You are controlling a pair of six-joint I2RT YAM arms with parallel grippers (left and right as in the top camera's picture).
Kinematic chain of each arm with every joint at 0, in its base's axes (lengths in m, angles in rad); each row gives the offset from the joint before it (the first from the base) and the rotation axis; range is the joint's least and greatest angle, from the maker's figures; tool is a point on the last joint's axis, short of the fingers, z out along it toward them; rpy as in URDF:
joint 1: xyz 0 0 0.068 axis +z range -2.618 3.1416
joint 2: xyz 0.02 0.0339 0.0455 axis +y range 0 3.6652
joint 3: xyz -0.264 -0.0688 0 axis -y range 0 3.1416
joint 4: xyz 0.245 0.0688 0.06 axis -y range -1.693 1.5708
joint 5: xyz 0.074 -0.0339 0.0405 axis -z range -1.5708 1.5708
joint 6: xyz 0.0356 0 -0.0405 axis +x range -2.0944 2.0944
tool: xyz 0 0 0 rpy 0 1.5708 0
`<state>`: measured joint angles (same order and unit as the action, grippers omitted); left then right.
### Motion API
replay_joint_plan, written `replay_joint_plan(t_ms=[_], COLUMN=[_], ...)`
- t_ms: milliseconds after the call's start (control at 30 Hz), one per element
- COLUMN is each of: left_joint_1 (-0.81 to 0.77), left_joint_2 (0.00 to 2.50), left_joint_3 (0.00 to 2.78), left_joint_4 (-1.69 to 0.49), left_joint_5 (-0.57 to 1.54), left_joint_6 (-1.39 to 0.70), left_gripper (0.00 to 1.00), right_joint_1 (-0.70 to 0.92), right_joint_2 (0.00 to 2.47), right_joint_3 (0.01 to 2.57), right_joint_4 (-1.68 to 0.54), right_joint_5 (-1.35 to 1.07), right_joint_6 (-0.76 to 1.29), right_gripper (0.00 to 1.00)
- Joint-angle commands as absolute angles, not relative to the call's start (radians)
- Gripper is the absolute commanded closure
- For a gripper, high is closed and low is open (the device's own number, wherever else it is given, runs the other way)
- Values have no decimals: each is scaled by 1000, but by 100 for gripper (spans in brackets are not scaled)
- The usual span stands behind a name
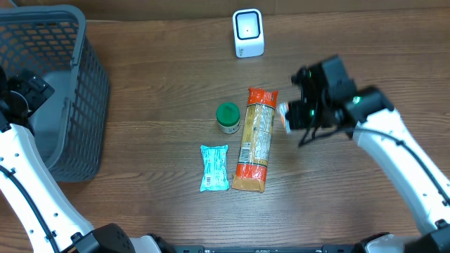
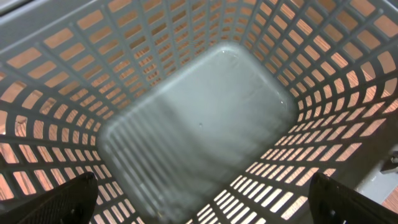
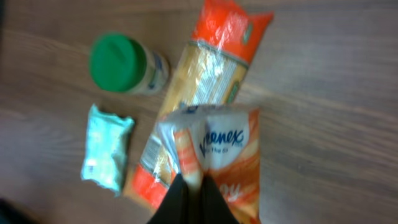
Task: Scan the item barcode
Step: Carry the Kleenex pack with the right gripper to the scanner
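My right gripper [image 3: 191, 185] is shut on the edge of an orange and white Kleenex tissue pack [image 3: 219, 146], which hangs above the table. In the overhead view the pack [image 1: 283, 117] shows just left of the right gripper [image 1: 297, 114], beside the long pasta bag. No barcode shows on it in any view. A small white scanner [image 1: 248, 33] stands at the back of the table, well apart from the pack. My left gripper [image 2: 202, 213] is open over the grey basket [image 2: 205, 130], with nothing between its fingers [image 2: 62, 202].
On the wooden table lie a green-lidded jar [image 1: 228, 117], a long orange pasta bag [image 1: 255, 139] and a teal packet [image 1: 214, 167]. The grey mesh basket [image 1: 88, 105] stands at the left edge with the left arm [image 1: 21, 161] over it.
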<state>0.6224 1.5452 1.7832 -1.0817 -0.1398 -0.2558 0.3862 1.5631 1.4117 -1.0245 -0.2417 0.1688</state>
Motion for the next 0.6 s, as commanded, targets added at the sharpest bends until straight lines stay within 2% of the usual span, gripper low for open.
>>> replay_joint_plan(t_ms=[0,300,367,567], left_joint_1=[621,621,621,621], left_joint_2=[1550,1550,1550,1550], left_joint_3=[1808,1808,1808,1808], left_joint_4=[-1082,-1082,-1082,-1082], left_joint_5=[-149,-149,-149,-149], left_joint_6=[-269,-269,-269,-269], left_gripper=[0,0,0,0], right_joint_1=[382,382,382,382], right_joint_2=[1654,2088,2157,2302], right_joint_3=[1658,2524,2609,2616], right_joint_4=[-1121,-1444,-1438,-1310], right_joint_5=[-256,-277,-318,-368], right_joint_6=[194,214,214,218], right_gripper=[97,97,97,96])
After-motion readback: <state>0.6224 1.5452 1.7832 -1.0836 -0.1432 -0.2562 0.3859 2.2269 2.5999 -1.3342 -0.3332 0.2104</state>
